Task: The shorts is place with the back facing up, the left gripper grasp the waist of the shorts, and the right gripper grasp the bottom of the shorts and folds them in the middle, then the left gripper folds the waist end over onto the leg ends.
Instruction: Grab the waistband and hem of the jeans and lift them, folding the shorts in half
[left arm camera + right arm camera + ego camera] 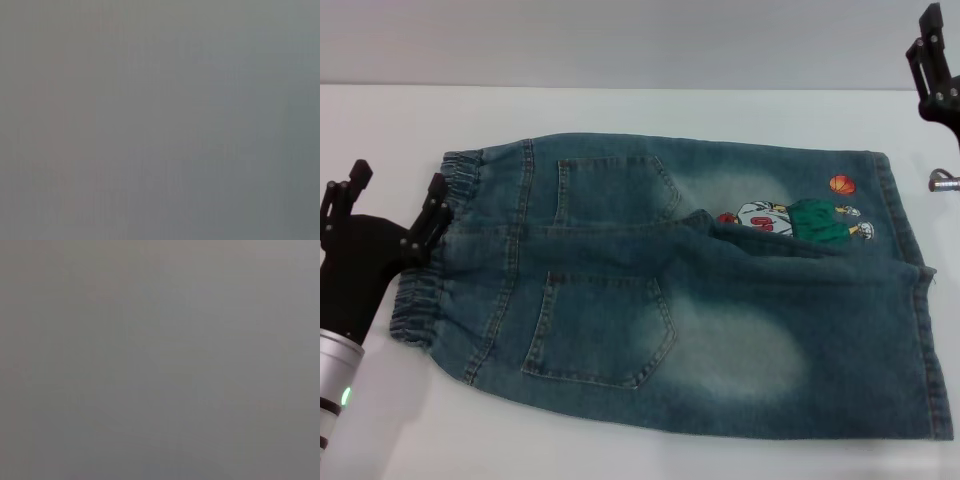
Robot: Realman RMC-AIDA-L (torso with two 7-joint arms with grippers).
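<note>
The blue denim shorts [690, 330] lie flat on the white table, back up, both patch pockets showing. The gathered waist [420, 300] is at the left; the leg ends [932, 350] reach the right edge. A cartoon print [790, 220] with an orange basketball [841, 184] sits on the far leg. My left gripper [400, 180] is open near the waist, one prong over the band's edge, the other off the cloth. My right gripper [932, 60] hangs at the far right, above and beyond the far leg's hem. Both wrist views show only plain grey.
The white table [620, 110] runs bare behind the shorts up to a grey wall. A small silvery metal part [942, 180] sits at the right edge beside the far leg's hem. Bare table shows in front of the shorts at the lower left.
</note>
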